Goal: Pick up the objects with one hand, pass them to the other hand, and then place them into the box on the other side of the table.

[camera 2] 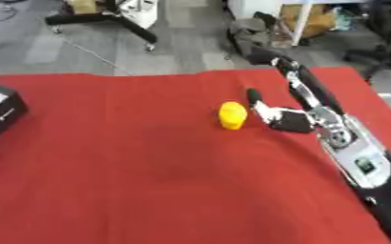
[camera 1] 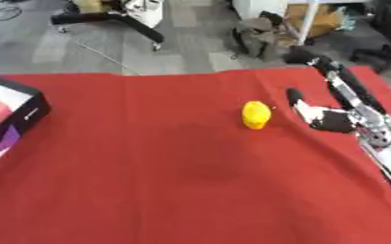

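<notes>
Object: small yellow rounded plastic-looking item (camera 1: 255,115), mid red tablecloth (camera 1: 174,181) | Right hand (camera 2: 278,117): well above the table, fingers open, empty | Handling: probably light, smooth; grasp across its sides.

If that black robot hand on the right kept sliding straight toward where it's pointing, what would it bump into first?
Probably nothing on the table, not even the small yellow rounded object on the red cloth. The right hand is open well above the table, reaching leftward, so it would pass over the object. Depth is hard to judge, so it might pass slightly behind it too.
</notes>
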